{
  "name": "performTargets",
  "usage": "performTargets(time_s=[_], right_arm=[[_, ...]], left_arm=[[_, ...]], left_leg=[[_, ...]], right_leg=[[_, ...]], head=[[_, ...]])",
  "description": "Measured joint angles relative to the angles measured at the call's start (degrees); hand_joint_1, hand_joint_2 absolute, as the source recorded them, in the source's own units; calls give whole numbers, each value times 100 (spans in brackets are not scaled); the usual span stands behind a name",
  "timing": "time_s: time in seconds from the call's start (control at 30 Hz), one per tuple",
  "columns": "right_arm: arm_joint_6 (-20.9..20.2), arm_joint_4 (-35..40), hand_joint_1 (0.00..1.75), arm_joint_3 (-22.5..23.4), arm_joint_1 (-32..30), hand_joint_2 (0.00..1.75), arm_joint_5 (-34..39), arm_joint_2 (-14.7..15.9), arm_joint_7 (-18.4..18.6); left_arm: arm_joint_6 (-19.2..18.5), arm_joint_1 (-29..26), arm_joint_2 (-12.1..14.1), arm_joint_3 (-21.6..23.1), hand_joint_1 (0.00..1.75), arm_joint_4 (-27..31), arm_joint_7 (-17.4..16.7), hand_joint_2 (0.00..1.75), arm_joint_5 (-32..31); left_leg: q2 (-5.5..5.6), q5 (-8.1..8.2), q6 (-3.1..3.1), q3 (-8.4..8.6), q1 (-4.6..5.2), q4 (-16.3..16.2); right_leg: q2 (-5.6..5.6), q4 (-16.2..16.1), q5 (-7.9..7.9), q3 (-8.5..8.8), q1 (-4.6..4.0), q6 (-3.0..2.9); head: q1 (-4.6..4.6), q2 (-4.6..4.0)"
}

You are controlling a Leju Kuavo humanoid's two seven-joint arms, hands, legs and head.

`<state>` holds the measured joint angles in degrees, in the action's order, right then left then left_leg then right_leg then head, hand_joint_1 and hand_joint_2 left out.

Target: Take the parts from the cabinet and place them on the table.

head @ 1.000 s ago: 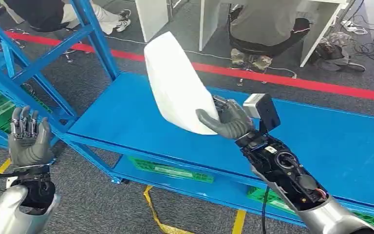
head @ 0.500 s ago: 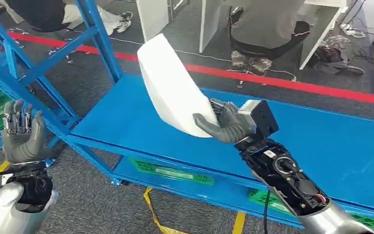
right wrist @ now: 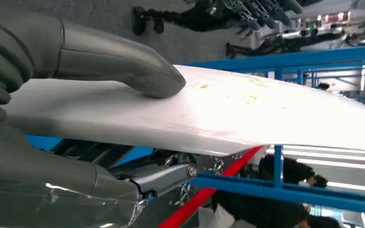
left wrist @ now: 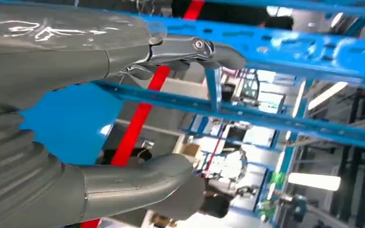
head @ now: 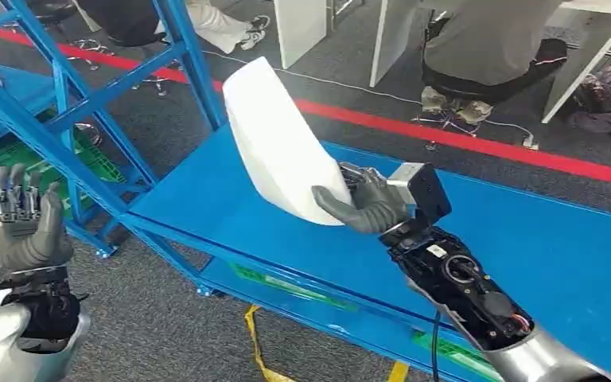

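Robot's right hand [head: 366, 205] grips a white curved panel [head: 280, 143] at its lower corner, thumb pressed on one face and the darker fingers [right wrist: 164, 176] clamped under the other, as the right wrist view shows up close. The panel is held in the air, tilted upward and away from the hand, above the near left part of a bright blue worktop [head: 525, 239]; it does not touch the surface. The left hand [head: 22, 221] is raised off to the left of the worktop, beside the slanted beams of a blue metal rack [head: 64, 95], with its fingers [head: 16, 195] upright, spread and holding nothing. Green crates [head: 286, 282] sit on the lower shelf under the worktop. Beyond the worktop, a red line [head: 477, 143] runs across the grey carpet, and a person [head: 493, 48] sits at a white desk on the far side.
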<state>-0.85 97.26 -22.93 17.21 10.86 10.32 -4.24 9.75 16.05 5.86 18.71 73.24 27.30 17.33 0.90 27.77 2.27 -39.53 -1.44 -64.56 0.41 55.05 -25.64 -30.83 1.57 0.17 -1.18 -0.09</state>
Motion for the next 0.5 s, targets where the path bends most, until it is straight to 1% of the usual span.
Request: performTargets(time_s=[0.03,0.07,0.1,0.13,0.17,0.2,0.23,0.27,0.3,0.33,0.37,0.4,0.43,0.47,0.5], right_arm=[[0,0,175,-2,-15,175,0,0,4],[-2,0,175,-4,-27,175,0,0,4],[-11,0,175,-7,-35,175,0,0,7],[-20,2,175,-9,-33,175,2,0,7],[-26,7,175,-9,-30,175,2,0,11],[-37,18,175,-11,-26,175,0,0,22],[-59,33,175,-13,-22,175,0,0,41],[-87,50,175,-13,-22,175,-6,0,59],[-103,57,175,-18,-18,175,-20,0,83],[-122,59,175,-31,-20,175,-17,0,94],[-138,61,175,-42,-19,175,-17,0,107],[-151,78,175,-46,-18,175,-20,0,116],[-151,90,175,-48,-17,175,-17,0,124],[-157,105,175,-48,-15,175,-20,0,124],[-162,107,175,-52,-22,175,-20,0,129]], left_arm=[[9,-18,-7,0,0,2,-15,175,0],[31,-35,-7,0,0,2,-31,175,0],[42,-47,-4,0,0,2,-40,175,0],[42,-50,-4,0,0,9,-53,175,0],[50,-50,-4,0,0,26,-55,175,0],[57,-49,-4,0,0,55,-55,175,2],[66,-43,-2,0,0,85,-59,175,7],[81,-32,-5,2,0,96,-68,175,13],[92,-31,-7,2,0,114,-72,175,13],[96,-43,-4,2,0,127,-72,175,17],[96,-50,2,2,0,129,-72,175,20],[105,-50,2,2,0,151,-72,175,24],[107,-64,-11,2,0,175,-70,175,24],[107,-53,-11,2,0,192,-70,175,24],[107,-50,-15,2,0,192,-72,175,24]], left_leg=[[-47,192,-3,-307,-2,-546],[-52,262,-9,-510,-1,-882],[-52,185,-26,-553,0,-899],[-54,1,-53,-441,6,-645],[-78,-247,-94,-209,22,-179],[-173,-494,-148,96,54,383],[-490,-615,-218,373,130,889],[-586,-547,-240,423,212,967],[-473,-558,-252,404,212,974],[-408,-551,-254,395,218,972],[-332,-545,-270,392,227,978],[-257,-566,-301,429,179,1036],[-202,-574,-306,462,148,1061],[-145,-571,-337,477,129,1063],[-88,-566,-349,482,128,1062]], right_leg=[[-101,0,-16,4,-25,-24],[-185,1,-27,5,-45,-42],[-267,1,-38,17,-64,-56],[-336,1,-55,35,-80,-64],[-405,1,-72,59,-94,-65],[-468,0,-96,91,-105,-60],[-518,-1,-122,128,-109,-47],[-565,2,-148,122,-166,-7],[-615,-2,-160,134,-155,12],[-675,-9,-177,155,-164,38],[-743,-40,-186,185,-161,56],[-804,-38,-221,212,-166,98],[-538,54,-306,165,-120,124],[-234,368,-492,33,-103,134],[-112,839,-713,-186,-98,142]], head=[[-13,0],[-35,0],[-76,0],[-98,0],[-114,0],[-125,0],[-133,0],[-138,0],[-109,0],[-98,0],[-101,0],[-105,0],[-75,0],[-29,0],[21,0]])
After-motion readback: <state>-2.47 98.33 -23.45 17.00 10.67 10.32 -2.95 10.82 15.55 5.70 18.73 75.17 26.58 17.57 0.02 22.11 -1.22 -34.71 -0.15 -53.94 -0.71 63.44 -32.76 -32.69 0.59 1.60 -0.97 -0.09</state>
